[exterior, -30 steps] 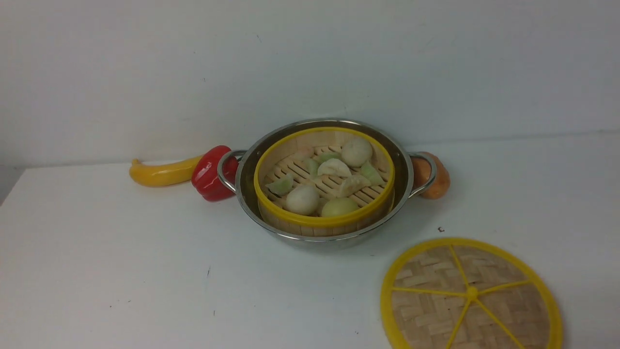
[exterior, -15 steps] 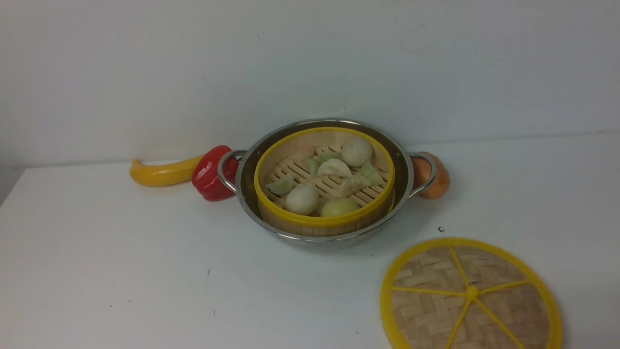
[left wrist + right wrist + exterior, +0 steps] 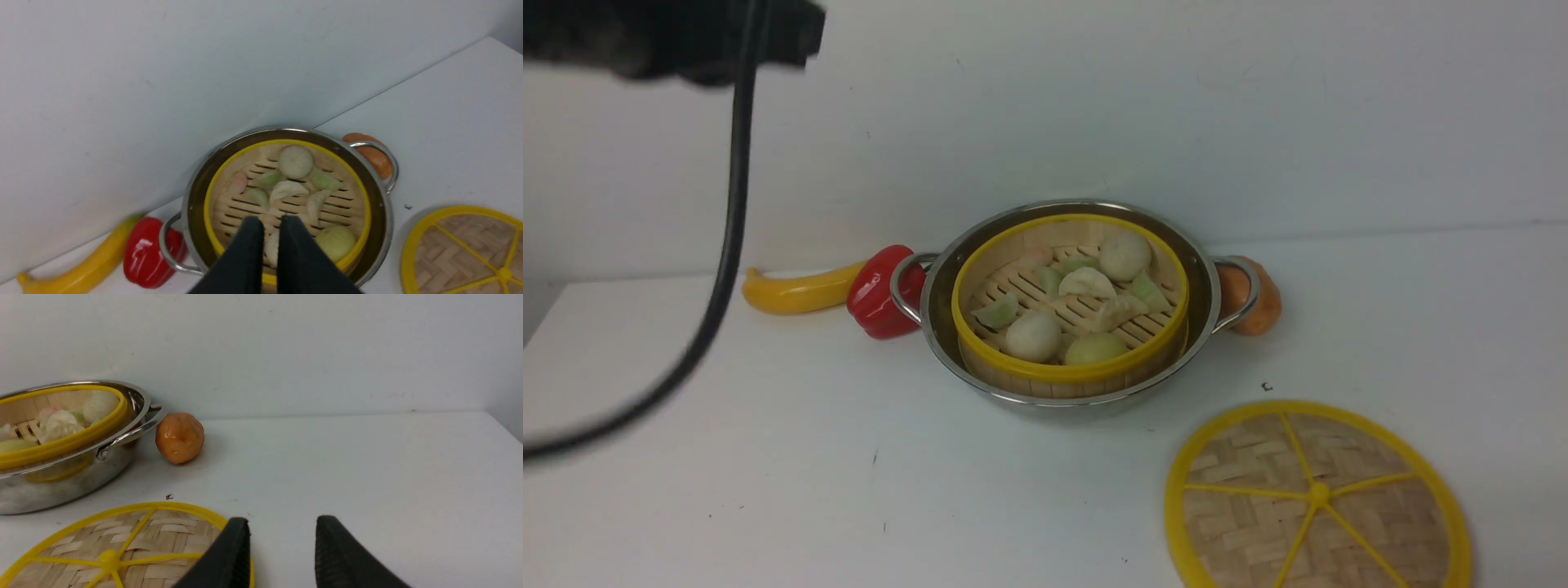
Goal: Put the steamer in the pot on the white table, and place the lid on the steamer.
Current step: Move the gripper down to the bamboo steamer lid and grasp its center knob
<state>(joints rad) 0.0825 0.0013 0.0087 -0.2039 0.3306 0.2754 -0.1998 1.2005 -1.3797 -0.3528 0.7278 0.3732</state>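
From the front, we see the steamer seated inside the pot at the back middle of the white table, its yellow rim ringed by shiny steel and pale buns and dumplings lying on its slatted floor. The lid, a flat woven disc with yellow spokes, lies on the table at the front right, apart from the pot. A red pepper sits just beside the left handle and an orange fruit behind the right one. A blurred part of the left arm and its cable hang at the upper left, over open tabletop. From the left wrist, the left gripper is high up and short of the steamer, pointing towards it, its fingers almost pressed together and holding nothing. From the right wrist, the right gripper stands spread and holds nothing, one finger over the lid's rim; it does not touch.
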